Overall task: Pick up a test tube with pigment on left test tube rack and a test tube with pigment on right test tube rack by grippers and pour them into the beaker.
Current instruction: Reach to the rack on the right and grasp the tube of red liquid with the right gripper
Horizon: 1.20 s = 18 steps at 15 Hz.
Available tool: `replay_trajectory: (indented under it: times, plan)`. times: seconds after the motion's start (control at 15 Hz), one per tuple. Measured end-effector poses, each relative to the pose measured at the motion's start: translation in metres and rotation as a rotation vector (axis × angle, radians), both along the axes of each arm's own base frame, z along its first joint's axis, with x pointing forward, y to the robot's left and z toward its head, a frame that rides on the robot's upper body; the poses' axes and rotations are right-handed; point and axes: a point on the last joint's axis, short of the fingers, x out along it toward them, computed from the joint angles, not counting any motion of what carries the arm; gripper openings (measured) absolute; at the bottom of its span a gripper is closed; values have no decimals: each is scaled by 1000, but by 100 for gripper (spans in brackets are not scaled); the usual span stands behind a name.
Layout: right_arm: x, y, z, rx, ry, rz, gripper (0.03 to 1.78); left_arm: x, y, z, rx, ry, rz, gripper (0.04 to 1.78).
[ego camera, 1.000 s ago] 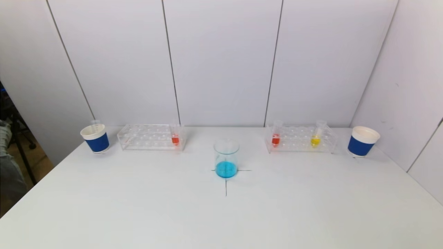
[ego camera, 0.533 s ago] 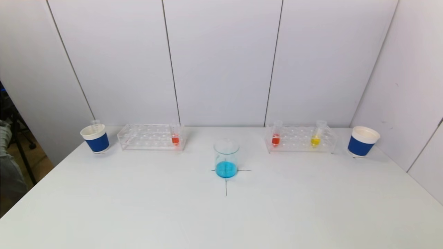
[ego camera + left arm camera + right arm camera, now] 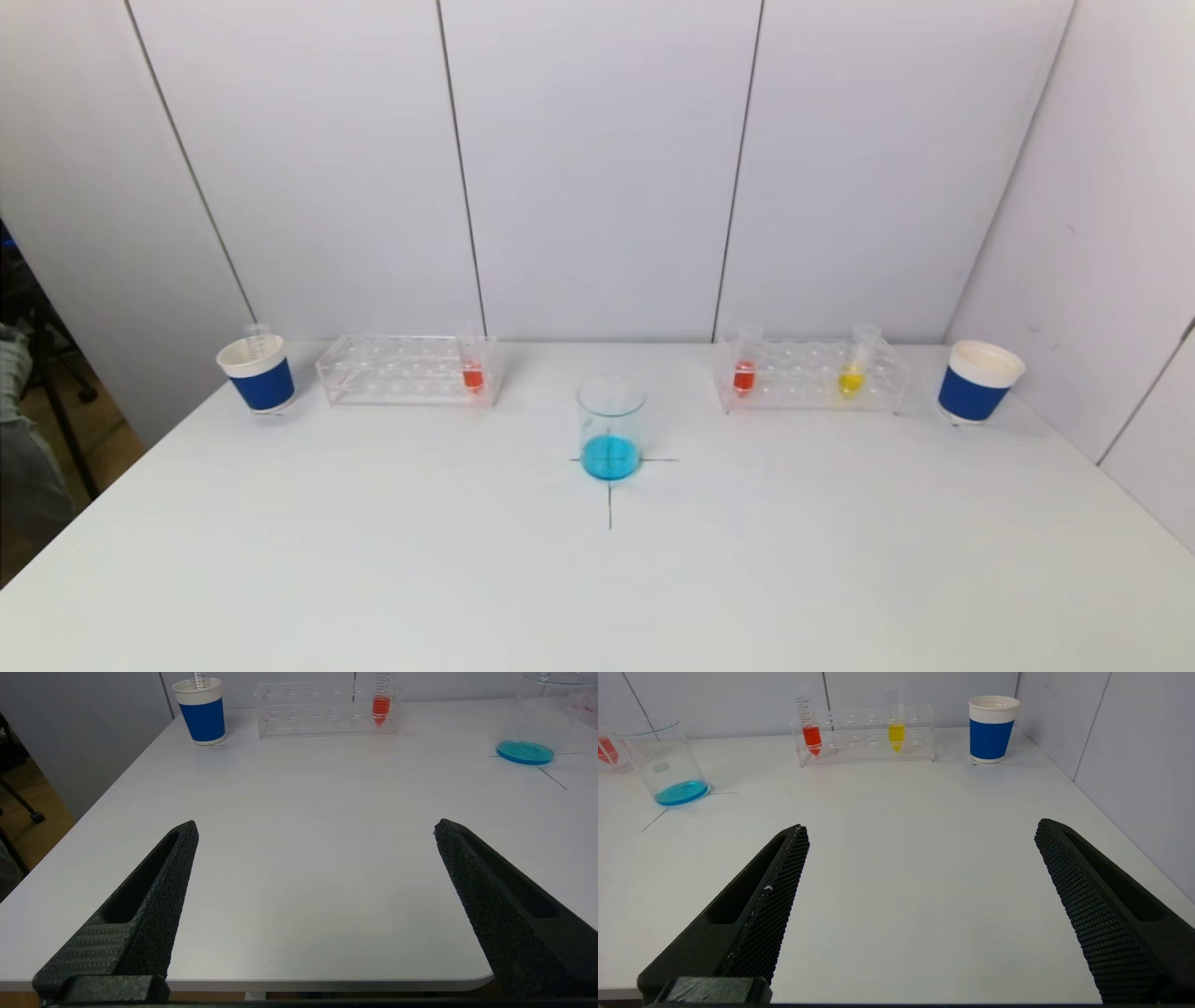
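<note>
While the orange tube [image 3: 472, 373] stands in the left rack [image 3: 408, 370] and another orange tube [image 3: 743, 373] in the right rack [image 3: 810, 375], flanking the beaker [image 3: 611, 427], both claws, left [image 3: 315, 830] and right [image 3: 920, 830], gape empty at the worktop's [image 3: 597, 579] near edge. Clipping clear rack walls could topple tubes.

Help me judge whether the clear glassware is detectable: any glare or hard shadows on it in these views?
Head view: soft, even light; the beaker casts only a faint shadow, and the left rack looks pale against the white table. Left wrist view: no glare on the red tube; the beaker's top is cut off by the frame. Right wrist view: no hot spots on the right rack.
</note>
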Motion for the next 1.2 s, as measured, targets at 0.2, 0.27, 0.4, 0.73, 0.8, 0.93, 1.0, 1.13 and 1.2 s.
replay_trajectory:
  times: [0.2, 0.27, 0.4, 0.73, 0.8, 0.93, 1.0, 1.13, 1.2]
  plan:
    - [0, 0, 0, 1, 0, 0, 176, 0, 0, 0, 0, 0, 0, 176]
    - [0, 0, 0, 1, 0, 0, 176, 0, 0, 0, 0, 0, 0, 176]
    - [0, 0, 0, 3, 0, 0, 176, 0, 0, 0, 0, 0, 0, 176]
    - [0, 0, 0, 4, 1, 0, 176, 0, 0, 0, 0, 0, 0, 176]
    - [0, 0, 0, 1, 1, 0, 176, 0, 0, 0, 0, 0, 0, 176]
    - [0, 0, 0, 1, 1, 0, 176, 0, 0, 0, 0, 0, 0, 176]
    - [0, 0, 0, 3, -1, -1, 176, 0, 0, 0, 0, 0, 0, 176]
    - [-2, 0, 7, 8, -25, -4, 176, 0, 0, 0, 0, 0, 0, 176]
    - [-5, 0, 15, 10, -49, -1, 176, 0, 0, 0, 0, 0, 0, 176]
